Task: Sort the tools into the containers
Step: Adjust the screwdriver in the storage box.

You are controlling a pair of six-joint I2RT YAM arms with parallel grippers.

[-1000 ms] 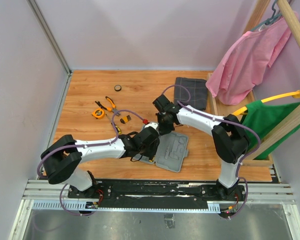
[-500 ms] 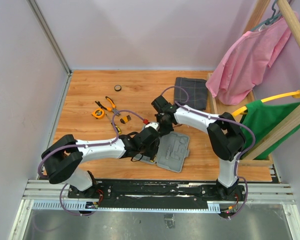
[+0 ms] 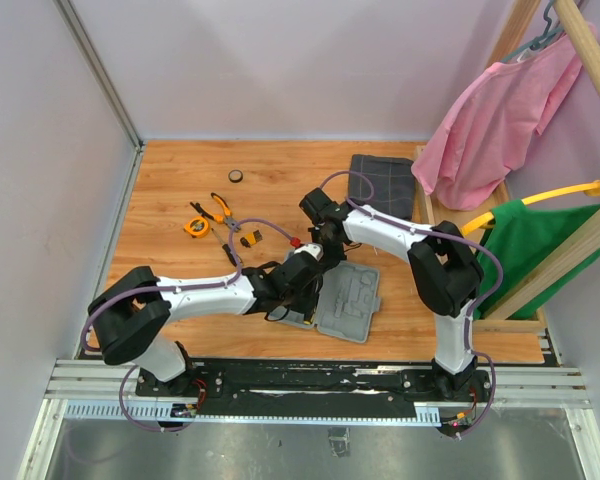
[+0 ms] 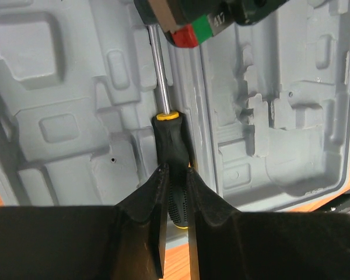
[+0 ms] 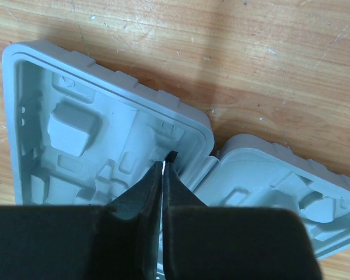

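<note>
While the screwdriver (image 4: 171,149) lies over the open grey tool case (image 4: 58,116), its long axis runs straight ahead of my left fingers (image 4: 162,178). These pinch the rear of its black, yellow-collared handle from either side. The steel shaft points away from them, alongside the raised ridge that divides the case's two moulded halves, on the half to the left in my left wrist view. I cannot tell whether the tool rests in a recess or hangs just above one.

At the far end of the shaft are my right fingers (image 5: 159,175), pressed together over the same half, near the hinge. A thin bright line shows between them, but I cannot tell whether that is the shaft's tip being nipped.

My left arm has the handle and is therefore the better placed. I judge that seating the tool depends on keeping the shaft parallel to a long recess as it goes down. The case sits open on the wooden tabletop (image 5: 268,87).
</note>
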